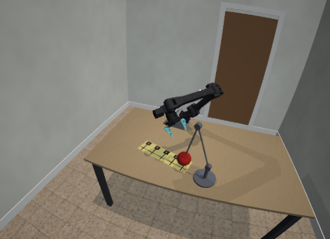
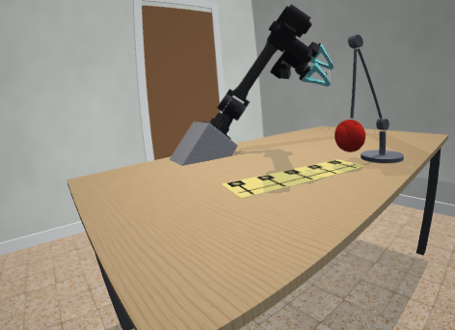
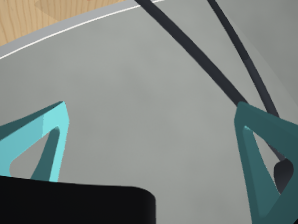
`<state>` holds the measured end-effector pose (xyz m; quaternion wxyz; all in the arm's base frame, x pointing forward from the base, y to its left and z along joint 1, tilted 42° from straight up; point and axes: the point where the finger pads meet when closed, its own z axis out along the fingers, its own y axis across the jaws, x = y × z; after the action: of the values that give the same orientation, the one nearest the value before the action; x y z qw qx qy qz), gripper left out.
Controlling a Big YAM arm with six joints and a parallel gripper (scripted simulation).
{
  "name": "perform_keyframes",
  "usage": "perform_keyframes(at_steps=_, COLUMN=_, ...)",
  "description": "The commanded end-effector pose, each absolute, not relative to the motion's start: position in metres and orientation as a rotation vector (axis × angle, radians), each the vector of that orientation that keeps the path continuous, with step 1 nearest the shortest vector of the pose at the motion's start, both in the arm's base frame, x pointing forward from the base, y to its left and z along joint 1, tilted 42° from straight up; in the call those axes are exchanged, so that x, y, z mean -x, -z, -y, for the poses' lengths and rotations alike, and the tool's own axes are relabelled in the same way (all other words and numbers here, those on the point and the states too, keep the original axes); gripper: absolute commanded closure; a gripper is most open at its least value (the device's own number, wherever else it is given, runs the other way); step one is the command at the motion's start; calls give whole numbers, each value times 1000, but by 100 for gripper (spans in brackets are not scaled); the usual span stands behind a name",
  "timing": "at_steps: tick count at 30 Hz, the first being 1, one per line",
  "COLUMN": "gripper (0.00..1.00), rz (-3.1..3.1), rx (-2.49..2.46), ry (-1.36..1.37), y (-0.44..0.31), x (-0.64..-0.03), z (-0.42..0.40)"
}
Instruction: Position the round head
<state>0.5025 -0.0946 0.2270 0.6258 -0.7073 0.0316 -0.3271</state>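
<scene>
Two thin rods (image 1: 203, 145) (image 2: 369, 83) (image 3: 192, 52) carry the red head (image 1: 184, 158) (image 2: 350, 135) above the desk (image 1: 245, 173) (image 2: 193, 239) (image 3: 20, 25), near the strip's (image 1: 161, 154) (image 2: 299, 178) foot end. The foot (image 1: 204, 178) (image 2: 382, 156) stands on the desk. The claw (image 1: 177, 128) (image 2: 332, 75) (image 3: 151, 111), released and wide apart, hangs high, apart from the head.

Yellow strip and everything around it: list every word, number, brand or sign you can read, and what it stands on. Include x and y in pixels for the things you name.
No text can be read for certain.
Yellow strip (image 1: 144, 149) (image 2: 231, 189): five small dark signs, one by each cross line, too small and blurred to read.
Lamp foot (image 1: 204, 178) (image 2: 382, 156), red head (image 1: 184, 158) (image 2: 350, 135): no lettering seen.
</scene>
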Motion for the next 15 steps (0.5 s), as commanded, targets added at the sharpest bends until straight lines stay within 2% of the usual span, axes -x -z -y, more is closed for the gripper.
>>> perform_keyframes(at_steps=1, gripper=0, rz=-102, rx=1627, ry=728, y=-231, x=-503, z=98)
perform_keyframes(at_steps=15, gripper=0, rz=-72, rx=1624, ry=758, y=-242, x=-506, z=105)
